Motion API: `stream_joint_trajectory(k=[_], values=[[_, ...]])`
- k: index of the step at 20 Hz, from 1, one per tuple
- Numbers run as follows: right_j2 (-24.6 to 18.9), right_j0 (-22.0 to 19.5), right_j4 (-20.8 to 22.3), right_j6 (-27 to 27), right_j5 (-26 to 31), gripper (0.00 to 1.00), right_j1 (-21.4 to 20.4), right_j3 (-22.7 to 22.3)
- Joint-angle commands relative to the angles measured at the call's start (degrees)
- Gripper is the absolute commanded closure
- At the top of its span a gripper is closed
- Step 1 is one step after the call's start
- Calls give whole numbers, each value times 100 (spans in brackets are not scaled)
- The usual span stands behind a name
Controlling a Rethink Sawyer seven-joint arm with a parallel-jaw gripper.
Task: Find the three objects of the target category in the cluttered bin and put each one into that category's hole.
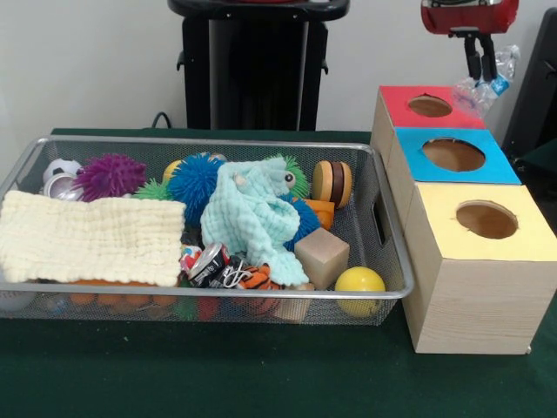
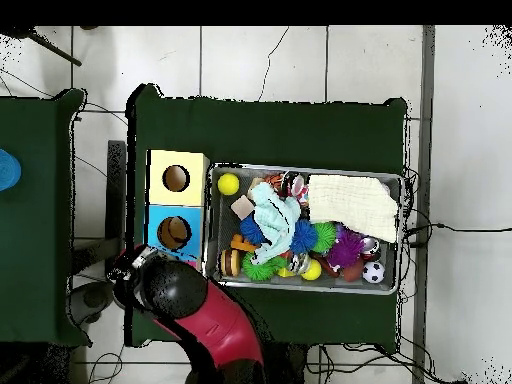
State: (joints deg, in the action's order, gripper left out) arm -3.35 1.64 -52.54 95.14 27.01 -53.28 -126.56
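My gripper hangs at the top right, above and just right of the red box's hole. It is shut on a crumpled clear plastic bottle with a blue label, which dangles over the red box's far right corner. A crushed drink can lies in the wire bin at the front middle, beside a mint plush toy. In the overhead view the red arm covers the red box and hides the gripper and the bottle.
The blue box and the yellow box stand in a row with the red one. The bin also holds a cream cloth, spiky balls, a wooden block, a yellow ball and a toy burger.
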Motion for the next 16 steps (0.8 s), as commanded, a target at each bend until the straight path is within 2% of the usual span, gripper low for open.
stream_joint_trajectory(k=[1, 4, 8, 14, 16], values=[[-93, -264, 513, 1583, 1303, 100, -329, 285], [-7, -295, 763, 1869, 1750, 100, -496, 454], [-4, -367, 832, 1969, 2162, 100, -606, 608], [-96, -564, 658, 1446, 2235, 100, -473, 598], [-142, -646, 544, 1119, 2120, 100, -389, 510]])
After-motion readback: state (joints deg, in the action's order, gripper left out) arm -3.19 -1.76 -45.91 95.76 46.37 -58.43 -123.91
